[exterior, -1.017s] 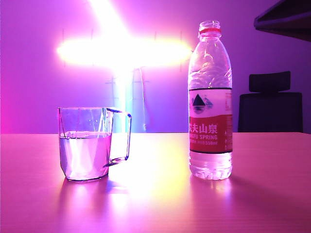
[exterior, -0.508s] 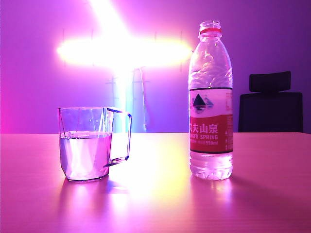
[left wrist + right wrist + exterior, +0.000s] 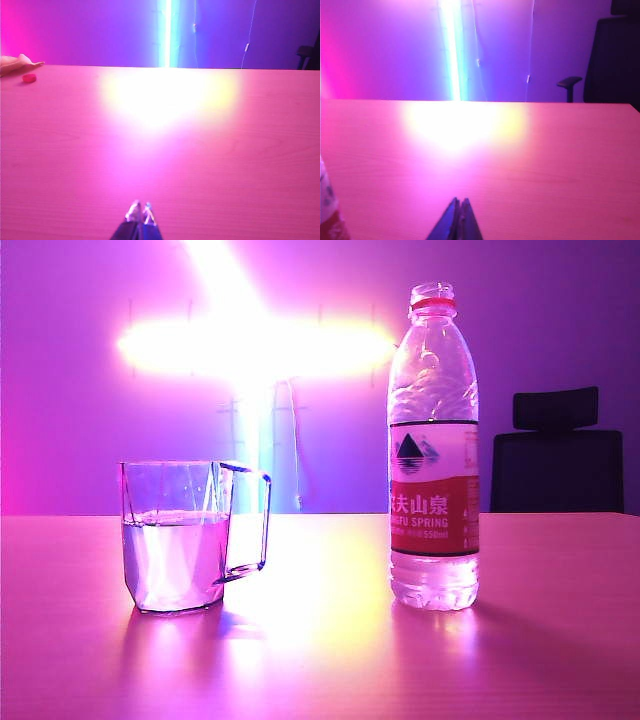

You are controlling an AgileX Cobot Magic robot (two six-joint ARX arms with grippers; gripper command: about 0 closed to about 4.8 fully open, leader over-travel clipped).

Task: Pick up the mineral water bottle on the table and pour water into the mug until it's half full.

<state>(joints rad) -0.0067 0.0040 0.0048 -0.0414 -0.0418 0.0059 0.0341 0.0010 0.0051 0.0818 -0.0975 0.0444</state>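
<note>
two claws pressed together, holding nothing
left claw (image 3: 140, 212) and right claw (image 3: 458, 202) hang above bare counter (image 3: 225, 165), touching nothing.

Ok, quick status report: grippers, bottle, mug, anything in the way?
Left gripper shut, right gripper shut, both empty above the table. Mineral water bottle upright, uncapped. Mug about half full. Nothing between them.

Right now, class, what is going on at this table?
Nothing is being handled. The uncapped bottle stands upright on the table, apart from the mug, which is roughly half full of water. Both hands are shut and empty, away from the objects: the left hand and right hand each sit low over bare tabletop.
</note>
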